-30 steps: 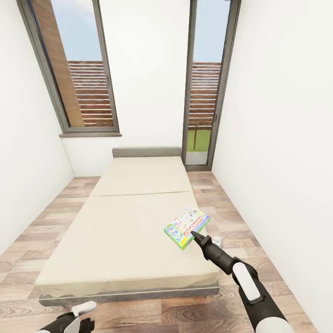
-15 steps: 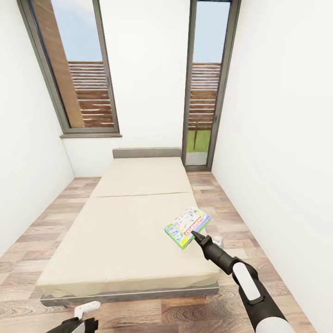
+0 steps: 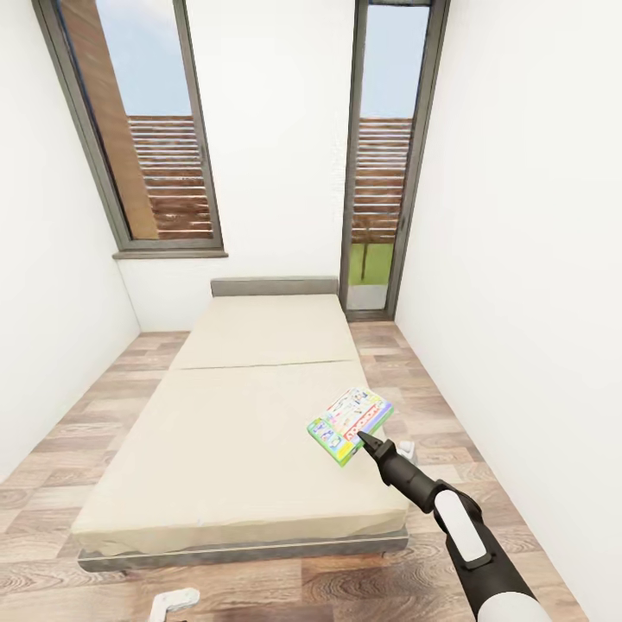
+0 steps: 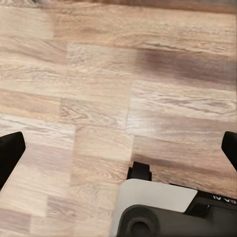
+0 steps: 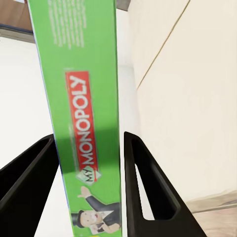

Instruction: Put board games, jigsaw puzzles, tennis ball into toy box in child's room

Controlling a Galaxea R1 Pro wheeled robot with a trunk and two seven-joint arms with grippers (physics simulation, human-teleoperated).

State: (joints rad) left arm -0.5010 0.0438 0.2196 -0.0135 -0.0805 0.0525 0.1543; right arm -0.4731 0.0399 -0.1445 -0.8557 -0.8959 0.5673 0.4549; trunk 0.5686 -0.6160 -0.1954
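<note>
The right pincer point(image 3: 366, 441) is clamped on a flat rectangular board game point(image 3: 349, 424) with a green edge and a white, brightly printed cover, holding it in the air over the near right corner of the low wide bed point(image 3: 242, 415) with its beige mattress and dark grey frame. In the right wrist view the two black fingers point(image 5: 148, 187) stand on either side of the green box edge point(image 5: 86, 123), which carries a red Monopoly label; the box's long axis runs across the fingers, up and down the view. In the head view the game is tilted, its cover facing up and towards the wall, the middle of its near right edge at the fingertips. The left pincer point(image 4: 118, 153) hangs low over the wood-plank floor point(image 3: 259, 587) at the foot of the bed, its dark fingertips point(image 4: 10, 150) far apart with nothing between them. No toy box or tabletop is in view, and no other game shows on the mattress. Judging from this, the game is lifted and ready to carry, and the coming move depends on turning the base away from the bed to find the toy box, with the right arm already holding the load.
</note>
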